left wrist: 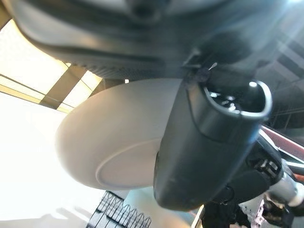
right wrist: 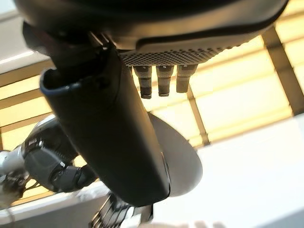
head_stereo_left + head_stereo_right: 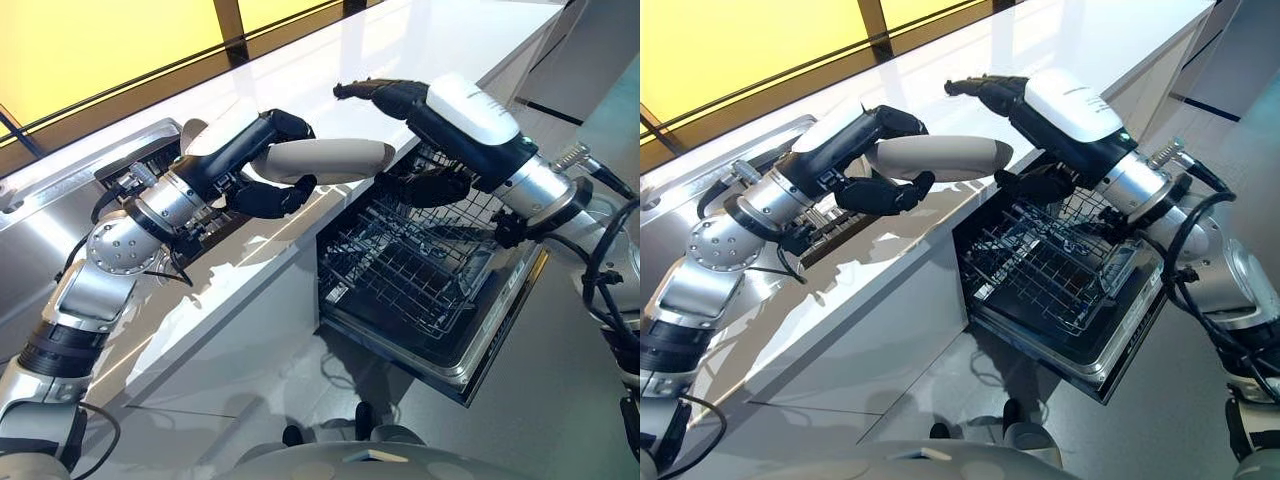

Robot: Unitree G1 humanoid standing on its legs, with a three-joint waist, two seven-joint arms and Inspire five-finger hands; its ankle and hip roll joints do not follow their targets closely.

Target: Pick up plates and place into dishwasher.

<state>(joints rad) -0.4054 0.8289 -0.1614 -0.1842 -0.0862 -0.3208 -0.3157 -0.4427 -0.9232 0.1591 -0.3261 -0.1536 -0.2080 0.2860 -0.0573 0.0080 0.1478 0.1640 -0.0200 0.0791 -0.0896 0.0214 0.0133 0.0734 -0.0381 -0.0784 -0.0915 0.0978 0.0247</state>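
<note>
The left hand is gripping a pale plate, fingers over it and thumb under, holding it in the air above the white surface near its front edge. The right hand is hovering just beside the plate's far end, fingers stretched out flat and thumb below, grasping nothing. Below them the dishwasher is standing open under the surface, its wire rack pulled out. Yellow panels are lining the room behind the surface, and a grey floor is lying below.
</note>
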